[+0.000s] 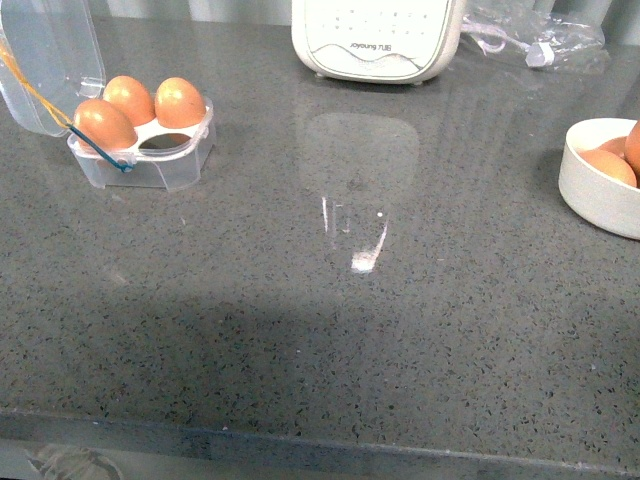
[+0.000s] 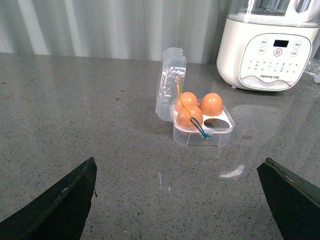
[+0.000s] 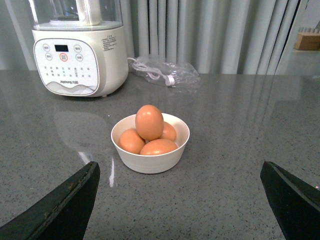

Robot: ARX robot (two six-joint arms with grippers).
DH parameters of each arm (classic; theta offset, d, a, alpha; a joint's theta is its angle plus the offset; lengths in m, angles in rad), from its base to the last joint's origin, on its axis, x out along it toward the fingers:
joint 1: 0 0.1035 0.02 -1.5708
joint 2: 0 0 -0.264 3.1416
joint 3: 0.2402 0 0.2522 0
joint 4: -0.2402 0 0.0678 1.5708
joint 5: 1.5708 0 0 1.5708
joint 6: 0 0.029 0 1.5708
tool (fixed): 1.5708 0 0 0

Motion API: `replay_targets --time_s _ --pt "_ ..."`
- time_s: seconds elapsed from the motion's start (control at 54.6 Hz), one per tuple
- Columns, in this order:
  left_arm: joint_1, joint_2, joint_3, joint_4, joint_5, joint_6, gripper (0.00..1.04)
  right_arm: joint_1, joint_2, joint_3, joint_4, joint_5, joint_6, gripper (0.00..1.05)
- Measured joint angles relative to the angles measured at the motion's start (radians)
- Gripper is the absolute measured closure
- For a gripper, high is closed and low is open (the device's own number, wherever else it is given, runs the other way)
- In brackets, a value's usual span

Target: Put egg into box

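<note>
The two grippers are seen nearest, at the close edge of their own wrist pictures. The left gripper (image 2: pixel 177 167) is spread wide and nothing is held in it. The right gripper (image 3: pixel 180 170) is spread wide too, and it is bare as well. A grey table (image 1: pixel 330 330) is laid out past them.

A bit farther, in front of the right gripper, a white bowl (image 3: pixel 150 162) is set. Four eggs are piled in it. The top egg (image 3: pixel 149 122) is propped on the others, so it is likely the easiest one to reach.

In front of the left gripper the box (image 2: pixel 202 137) is found, with its lid (image 2: pixel 170 82) tipped up. Three eggs are sat in it. One cup (image 2: pixel 223 120) is not filled, on the side toward the bowl.

An egg is likely light, smooth and a bit slippery. Its shell is hard but can be cracked by a strong squeeze. It is best taken from above, round its fat middle, and held softly.

Far back, a big white machine (image 1: pixel 375 40), a clear bag (image 1: pixel 535 35) and a curtain (image 3: pixel 225 35) are seen.
</note>
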Motion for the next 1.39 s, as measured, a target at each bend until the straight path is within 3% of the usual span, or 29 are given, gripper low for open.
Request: replay_targets --time_s 0.311,0.403,0.714,0.86,0.97,1.226,1.391 --pt "0.000 0.000 0.000 0.000 0.000 0.000 0.07 0.000 0.000 0.000 0.000 0.000 0.000 0.07" --pt "0.000 0.000 0.000 0.000 0.000 0.000 0.07 -0.023 0.050 0.002 0.031 -0.102 0.089 0.07" --pt "0.000 0.000 0.000 0.000 0.000 0.000 0.07 -0.021 0.472 0.123 0.454 -0.113 0.155 0.07" --pt "0.000 0.000 0.000 0.000 0.000 0.000 0.07 -0.079 0.766 0.251 0.616 -0.139 0.145 0.07" --pt "0.000 0.000 0.000 0.000 0.000 0.000 0.07 -0.109 0.941 0.355 0.626 -0.145 0.143 0.07" --pt "0.000 0.000 0.000 0.000 0.000 0.000 0.07 -0.113 1.294 0.651 0.385 -0.137 0.129 0.07" --pt "0.000 0.000 0.000 0.000 0.000 0.000 0.07 -0.089 1.411 0.719 0.318 -0.140 0.090 0.07"
